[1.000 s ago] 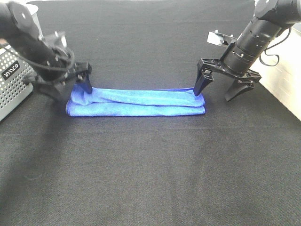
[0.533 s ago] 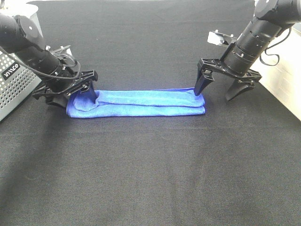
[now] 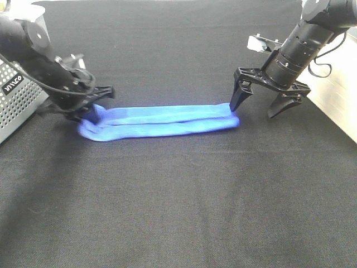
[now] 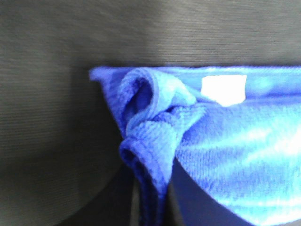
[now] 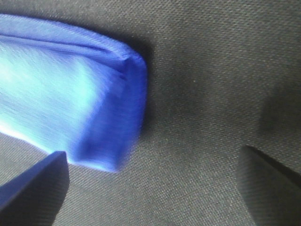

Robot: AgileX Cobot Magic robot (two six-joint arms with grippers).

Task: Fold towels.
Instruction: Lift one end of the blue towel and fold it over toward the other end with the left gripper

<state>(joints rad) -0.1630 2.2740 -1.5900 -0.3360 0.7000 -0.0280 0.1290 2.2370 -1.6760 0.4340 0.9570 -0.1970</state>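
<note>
The towel (image 3: 162, 121) is bright royal blue, folded into a long narrow band across the middle of the black table (image 3: 178, 212), nearer the far side than the near one. It looks soft and fuzzy, with two rolled ridges running its length and a shallow crease between them. Its left end is bunched and lifted a little, and its right end lies flat with a neat squared corner.

The left gripper (image 3: 91, 111) is clamped on that bunched left end. Up close, the darker stitched hem (image 4: 141, 165) curls over itself and runs down into the grip. The right gripper (image 3: 255, 109) stands with its fingers (image 5: 33, 186) spread wide apart and holds nothing. One tip is right at the towel's right end, the other out over bare cloth.

There is plenty of open black surface in front of the towel and a fair stretch behind it. On the right, the table's edge runs at a slant close behind the right arm. On the left, a grey perforated basket (image 3: 14, 103) sits at the table's edge, near the left arm.

A small white tag (image 4: 223, 89) shows near the gripped corner — no print can be made out on it. The basket carries white lettering on its side, too small for me to read with certainty
</note>
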